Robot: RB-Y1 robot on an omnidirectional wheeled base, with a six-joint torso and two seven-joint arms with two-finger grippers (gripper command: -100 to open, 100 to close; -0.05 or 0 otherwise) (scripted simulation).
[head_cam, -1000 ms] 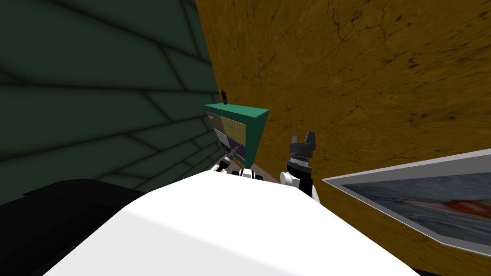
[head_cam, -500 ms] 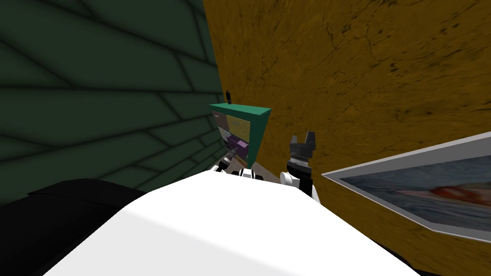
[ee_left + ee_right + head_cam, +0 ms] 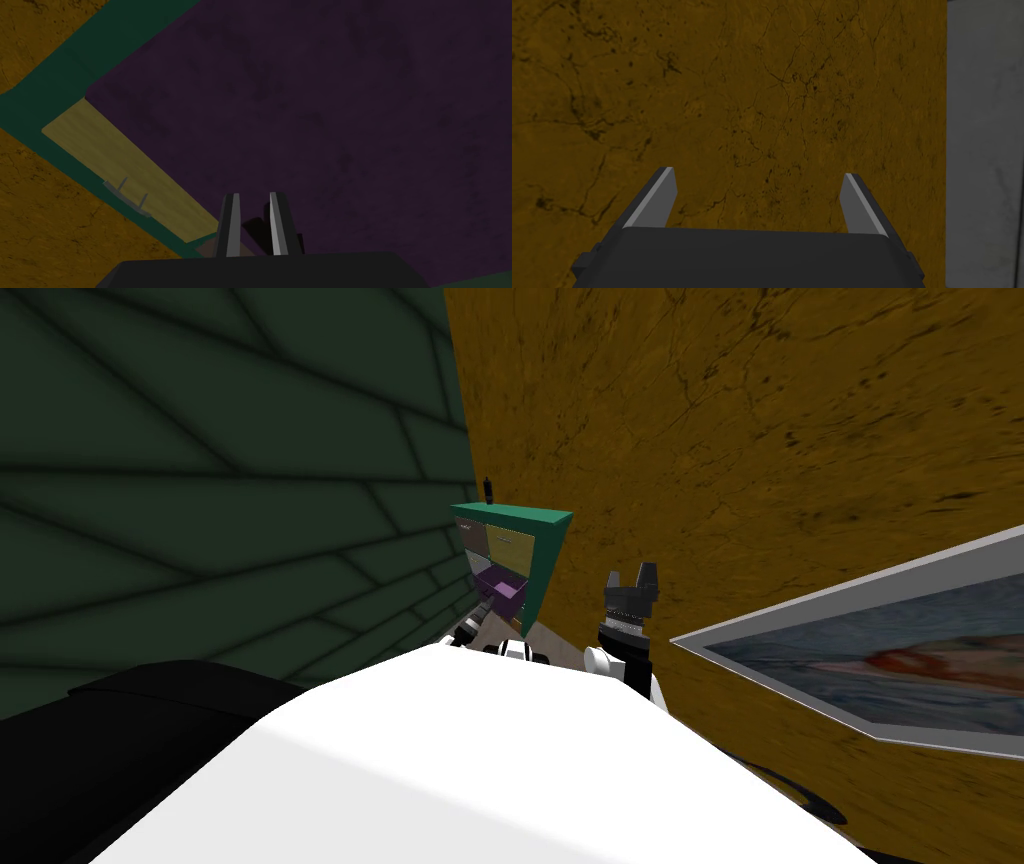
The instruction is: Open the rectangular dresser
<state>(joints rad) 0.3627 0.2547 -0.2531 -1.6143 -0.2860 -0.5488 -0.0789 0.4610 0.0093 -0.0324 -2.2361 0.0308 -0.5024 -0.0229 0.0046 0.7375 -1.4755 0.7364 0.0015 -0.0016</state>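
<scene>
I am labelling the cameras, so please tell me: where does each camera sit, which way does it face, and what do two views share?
Head view: on the head, looking steeply down and forward at the green dresser; left tool and right tool show.
Left wrist view: on the left hand, facing the purple drawer; the left tool shows, shut.
Right wrist view: on the right hand, facing the brown wall; the right tool shows, open.
Shared: head and left wrist views both show the purple drawer.

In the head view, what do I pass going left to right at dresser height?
Dark green panelled wall → teal rectangular dresser with its purple drawer pulled out → dark right gripper → grey-framed picture.
</scene>
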